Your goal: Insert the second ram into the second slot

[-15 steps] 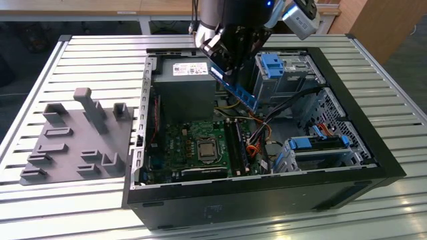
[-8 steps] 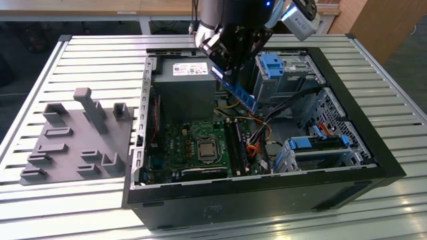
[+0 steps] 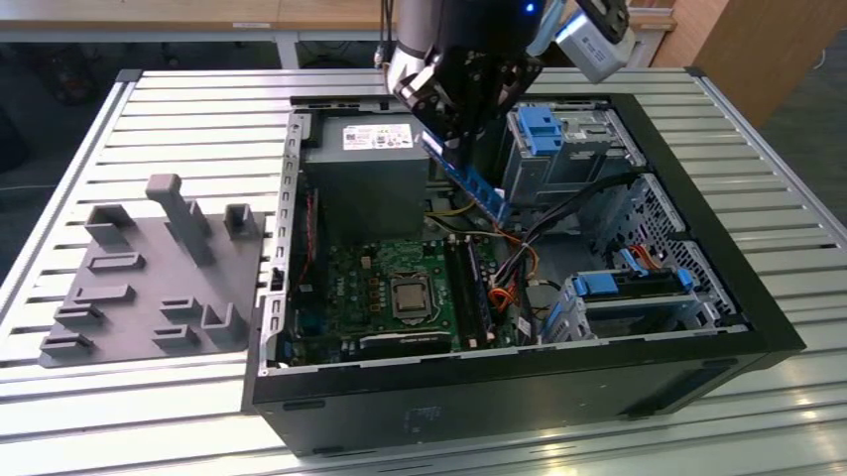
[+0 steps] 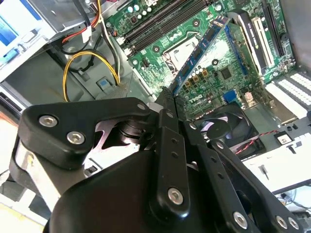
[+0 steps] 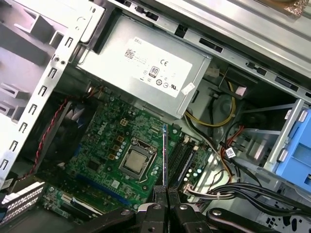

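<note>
Fingers of the gripper (image 3: 447,149) pinch one end of the blue memory stick (image 3: 479,191) in the exterior view, above the open computer case (image 3: 741,327). The stick slants toward 5 o'clock from the fingertips, clear of the green motherboard (image 3: 357,278), whose long slots (image 3: 471,288) lie at 6 o'clock from it. A grey power supply (image 3: 364,174) sits at its 9 o'clock, and a grey rack (image 3: 146,268) lies at 9 o'clock of the case. In the second wrist view the gripper (image 4: 167,99) clamps the stick (image 4: 201,51), which reaches out over the motherboard (image 4: 233,73). In the first wrist view the gripper (image 5: 166,191) holds the stick (image 5: 165,155) edge-on, seen between the processor socket (image 5: 133,160) and the slots (image 5: 181,156), not seated.
</note>
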### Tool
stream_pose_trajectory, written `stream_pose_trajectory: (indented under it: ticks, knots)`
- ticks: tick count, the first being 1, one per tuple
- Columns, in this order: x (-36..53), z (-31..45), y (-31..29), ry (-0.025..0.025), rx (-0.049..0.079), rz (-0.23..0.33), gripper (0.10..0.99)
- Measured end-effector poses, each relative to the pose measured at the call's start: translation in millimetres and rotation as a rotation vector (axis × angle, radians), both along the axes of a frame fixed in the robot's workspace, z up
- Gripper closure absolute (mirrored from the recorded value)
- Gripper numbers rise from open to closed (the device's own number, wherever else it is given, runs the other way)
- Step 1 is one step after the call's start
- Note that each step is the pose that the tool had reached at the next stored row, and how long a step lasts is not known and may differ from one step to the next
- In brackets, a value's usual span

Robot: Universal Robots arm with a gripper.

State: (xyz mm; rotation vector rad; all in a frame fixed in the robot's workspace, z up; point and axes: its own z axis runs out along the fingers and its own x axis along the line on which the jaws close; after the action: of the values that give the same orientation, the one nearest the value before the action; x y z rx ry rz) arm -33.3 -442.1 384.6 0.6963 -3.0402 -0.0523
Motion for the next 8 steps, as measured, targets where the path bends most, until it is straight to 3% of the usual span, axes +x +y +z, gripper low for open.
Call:
stream_pose_trajectory:
  ticks: [8]
  knots:
    - [0.0,0.0,0.0,0.0,0.0,-0.044,0.961]
